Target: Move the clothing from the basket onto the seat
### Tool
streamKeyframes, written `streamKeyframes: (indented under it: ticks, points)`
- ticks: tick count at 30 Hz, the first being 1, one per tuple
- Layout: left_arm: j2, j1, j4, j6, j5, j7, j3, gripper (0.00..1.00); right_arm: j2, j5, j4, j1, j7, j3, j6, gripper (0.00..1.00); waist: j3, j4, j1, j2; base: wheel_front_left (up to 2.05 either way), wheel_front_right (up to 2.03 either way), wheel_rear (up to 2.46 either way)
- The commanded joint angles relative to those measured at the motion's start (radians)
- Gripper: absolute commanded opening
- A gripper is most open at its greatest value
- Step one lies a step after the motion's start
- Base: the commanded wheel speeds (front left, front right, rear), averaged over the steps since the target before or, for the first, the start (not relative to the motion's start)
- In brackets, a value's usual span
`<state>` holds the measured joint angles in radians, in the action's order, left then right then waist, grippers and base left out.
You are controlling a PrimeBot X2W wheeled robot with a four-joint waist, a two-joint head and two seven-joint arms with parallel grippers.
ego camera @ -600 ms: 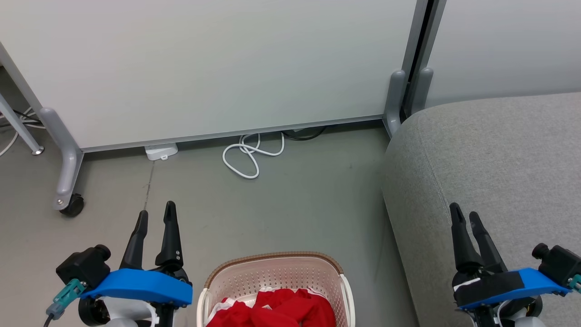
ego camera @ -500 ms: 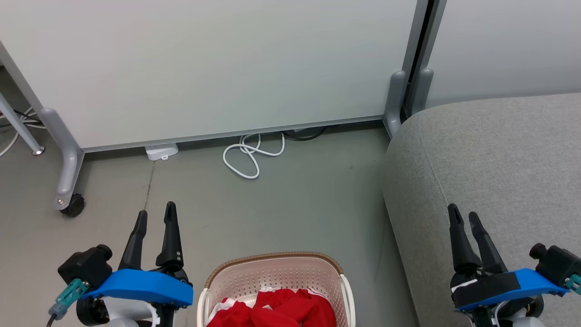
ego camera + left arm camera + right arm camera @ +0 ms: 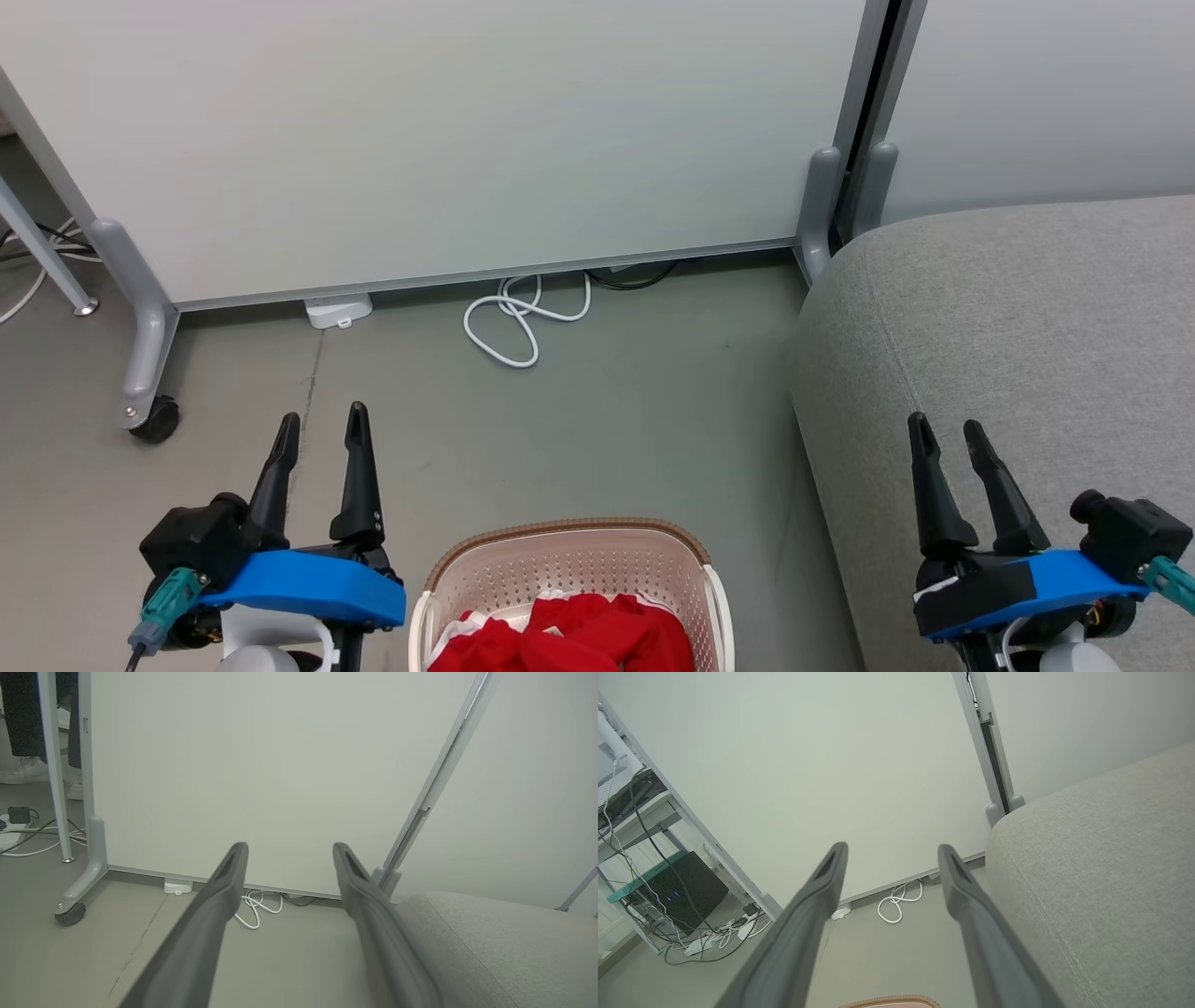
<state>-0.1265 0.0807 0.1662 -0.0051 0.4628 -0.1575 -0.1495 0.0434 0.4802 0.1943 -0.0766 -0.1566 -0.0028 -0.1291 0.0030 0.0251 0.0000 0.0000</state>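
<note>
Starting at your left gripper (image 3: 323, 415), at about 8 o'clock in the head view, you see its fingers spread wide with nothing between them. Your right gripper (image 3: 944, 422), at 4 o'clock, is just as open and empty, and it shows against the grey seat (image 3: 1027, 327). The clothing (image 3: 569, 639) lies heaped in the basket (image 3: 560, 534) at 6 o'clock, between the two arms. Expect it to be light, soft and floppy (it will likely drape and trail), so pinch a raised fold atop the heap, not a thin edge.
</note>
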Motion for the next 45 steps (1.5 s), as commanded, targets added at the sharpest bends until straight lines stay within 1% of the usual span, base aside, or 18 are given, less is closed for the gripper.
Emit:
streamKeyframes:
  ticks: [1,8,19,22,32,45]
  points:
    - [-0.011,0.021,-0.011,0.004,-0.024,-0.008,-0.006,1.0,0.008,-0.023,-0.012,-0.017,-0.009,0.003,-0.002,1.0,0.0,0.0,0.0,0.0,0.0,0.0,0.0]
    - [-0.016,0.02,-0.007,0.003,-0.088,-0.025,-0.013,1.0,0.008,-0.099,-0.013,-0.019,-0.026,0.003,-0.002,1.0,0.001,0.003,0.0,0.0,0.0,0.0,0.0]
    - [-0.012,0.017,0.008,-0.057,-0.142,-0.05,-0.001,1.0,0.009,-0.2,-0.013,-0.02,-0.05,0.004,-0.002,1.0,0.003,0.007,0.0,0.0,0.0,0.0,0.0]
    - [-0.006,0.013,0.025,-0.067,-0.156,-0.057,0.007,1.0,0.009,-0.228,-0.012,-0.018,-0.058,0.003,-0.002,1.0,0.001,0.01,0.0,0.0,0.0,0.0,0.0]
    - [0.006,0.025,0.107,-0.073,-0.236,-0.077,0.019,1.0,0.009,-0.313,0.001,-0.015,-0.078,0.001,-0.002,1.0,-0.003,0.015,0.0,0.0,0.0,0.0,0.0]
    - [0.015,0.028,0.122,-0.074,-0.343,-0.101,0.024,1.0,0.009,-0.43,0.025,-0.014,-0.103,-0.015,-0.002,1.0,-0.004,0.02,0.0,0.0,0.0,0.0,0.0]
